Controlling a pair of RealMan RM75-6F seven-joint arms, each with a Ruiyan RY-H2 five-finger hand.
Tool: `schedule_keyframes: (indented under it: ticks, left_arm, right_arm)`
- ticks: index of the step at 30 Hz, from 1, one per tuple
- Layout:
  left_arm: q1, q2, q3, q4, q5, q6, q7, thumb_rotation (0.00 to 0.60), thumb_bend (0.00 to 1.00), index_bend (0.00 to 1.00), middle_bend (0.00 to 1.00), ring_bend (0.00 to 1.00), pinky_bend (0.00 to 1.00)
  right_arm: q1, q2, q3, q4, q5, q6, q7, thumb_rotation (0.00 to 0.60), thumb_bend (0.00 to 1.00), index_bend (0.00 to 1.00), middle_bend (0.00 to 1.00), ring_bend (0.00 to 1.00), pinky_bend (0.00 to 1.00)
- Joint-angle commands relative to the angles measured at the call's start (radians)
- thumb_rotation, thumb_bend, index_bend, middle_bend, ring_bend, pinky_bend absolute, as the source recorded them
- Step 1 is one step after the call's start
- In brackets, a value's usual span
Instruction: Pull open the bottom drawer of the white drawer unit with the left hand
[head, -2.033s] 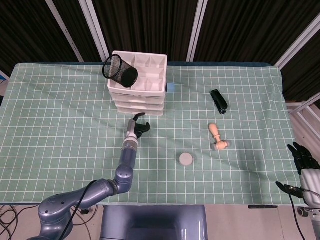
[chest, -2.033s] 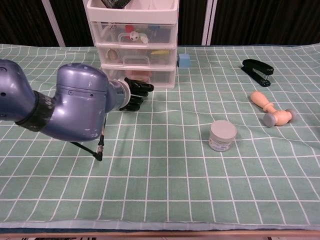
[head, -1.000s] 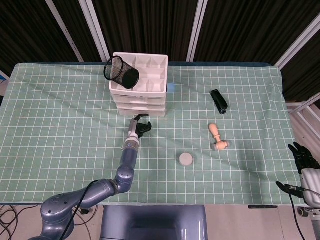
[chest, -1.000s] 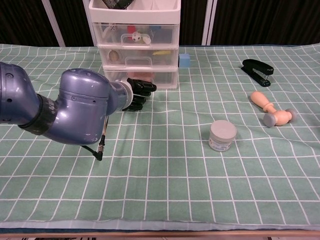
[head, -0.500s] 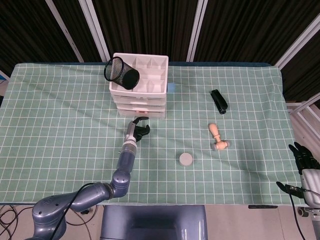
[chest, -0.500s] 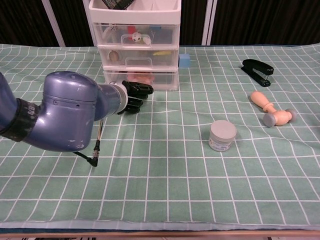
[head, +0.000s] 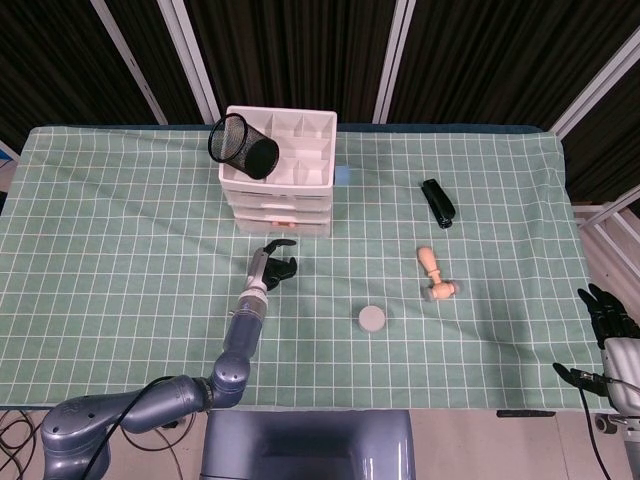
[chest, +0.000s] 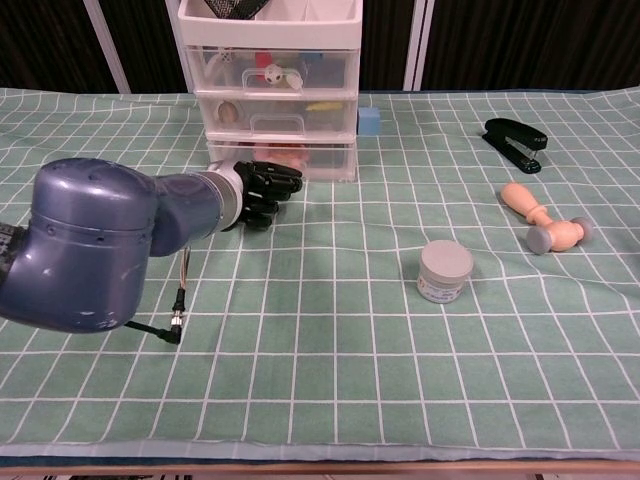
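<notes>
The white drawer unit (head: 278, 178) (chest: 268, 80) stands at the back centre of the green checked cloth, three clear-fronted drawers high. Its bottom drawer (chest: 290, 157) (head: 284, 225) shows pink and orange contents; an orange strip shows at its front in the head view. My left hand (head: 274, 264) (chest: 262, 190) lies just in front of that drawer with its black fingers curled in, a small gap from the drawer front, holding nothing I can see. My right hand (head: 606, 316) hangs off the table's right edge with fingers spread.
A black mesh cup (head: 241, 146) lies tilted on top of the unit. A blue cube (chest: 369, 122) sits beside it. A black stapler (chest: 515, 132), a wooden toy hammer and a grey-lidded jar (chest: 445, 271) lie to the right.
My left hand has drawn back from the drawer front toward me, fingers curling in. The drawer unit shifted slightly right early on. The right hand has not moved.
</notes>
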Motion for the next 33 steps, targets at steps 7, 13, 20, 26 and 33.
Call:
schedule_keyframes:
  ticks: [7,13,20,26,33]
  left_arm:
    - [-0.054,0.039,0.106,-0.011,0.157,0.119,0.177,0.600,0.54,0.29,1.00,1.00,1.00]
    - [-0.096,0.067,0.151,0.025,0.126,0.112,0.350,0.600,0.54,0.30,1.00,1.00,1.00]
    - [-0.112,0.062,0.195,0.094,0.183,0.122,0.403,0.600,0.54,0.31,1.00,1.00,1.00]
    - [-0.109,0.051,0.200,0.126,0.221,0.119,0.386,0.600,0.54,0.31,1.00,1.00,1.00]
    - [-0.104,0.046,0.192,0.133,0.242,0.121,0.380,0.600,0.54,0.31,1.00,1.00,1.00]
  right_arm:
    - [0.000,0.000,-0.001,-0.001,-0.001,-0.001,0.001,0.600,0.02,0.00,0.00,0.00,0.21]
    - [-0.001,0.002,-0.001,-0.003,-0.001,0.000,0.003,0.600,0.02,0.00,0.00,0.00,0.21]
    - [0.000,0.001,-0.001,-0.002,-0.001,-0.001,0.000,0.600,0.02,0.00,0.00,0.00,0.21]
    - [0.000,0.001,-0.001,-0.005,0.001,-0.003,-0.002,0.600,0.03,0.00,0.00,0.00,0.21]
    - [0.001,0.002,0.000,-0.006,0.007,-0.009,-0.002,0.600,0.02,0.00,0.00,0.00,0.21]
